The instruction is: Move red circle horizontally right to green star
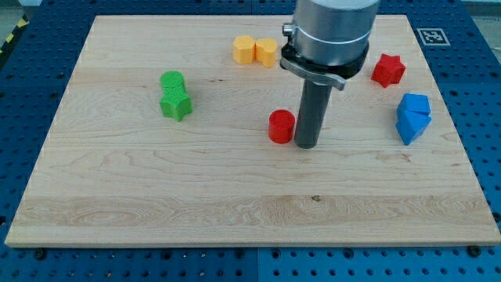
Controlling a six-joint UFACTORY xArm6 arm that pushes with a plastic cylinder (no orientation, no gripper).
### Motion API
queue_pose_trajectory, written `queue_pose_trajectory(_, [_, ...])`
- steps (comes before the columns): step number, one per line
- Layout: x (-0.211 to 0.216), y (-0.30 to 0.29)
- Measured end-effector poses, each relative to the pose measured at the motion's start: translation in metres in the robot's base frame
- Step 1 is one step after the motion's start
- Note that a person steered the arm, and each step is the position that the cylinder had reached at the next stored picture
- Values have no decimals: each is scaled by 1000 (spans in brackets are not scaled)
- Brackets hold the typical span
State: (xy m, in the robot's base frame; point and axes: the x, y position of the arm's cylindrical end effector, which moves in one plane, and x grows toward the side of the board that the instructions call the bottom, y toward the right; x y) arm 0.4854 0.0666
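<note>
The red circle lies near the middle of the wooden board. My tip stands right beside it, on its right, touching or nearly touching. The green star lies far to the view's left, with a green circle directly above it and against it. The red circle is well to the right of the green star and slightly lower in the view.
Two yellow blocks lie side by side near the view's top centre. A red star lies at the upper right. Two blue blocks lie stacked against each other at the right. The board's edges border a blue perforated table.
</note>
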Motion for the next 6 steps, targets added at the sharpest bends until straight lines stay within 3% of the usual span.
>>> queue_pose_trajectory(6, [-10, -33])
